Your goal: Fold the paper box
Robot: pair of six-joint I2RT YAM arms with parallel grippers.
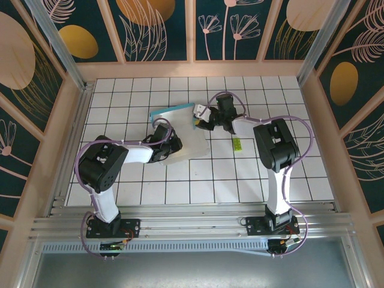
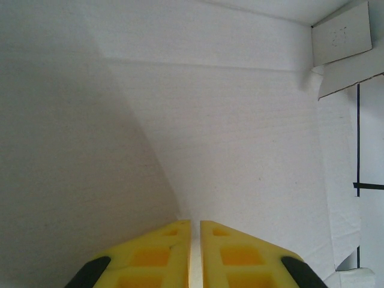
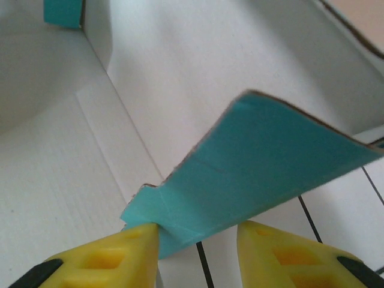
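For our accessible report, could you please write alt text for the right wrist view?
A turquoise flap of the paper box rises between the yellow fingers of the right pincer, its corner touching one finger. Behind it lies the box's white inner face, with the grid-lined table at lower right.

Small yellow-green object (image 1: 237, 144) flat on white gridded table (image 1: 150, 192), teal leaf-patterned walls (image 1: 162, 30) around, aluminium rail (image 1: 192, 225) along near edge.

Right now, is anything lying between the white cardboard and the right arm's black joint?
Yes: a tiny yellow-green object lies between the paper box and the right arm's joint, touching neither, as the top view shows.
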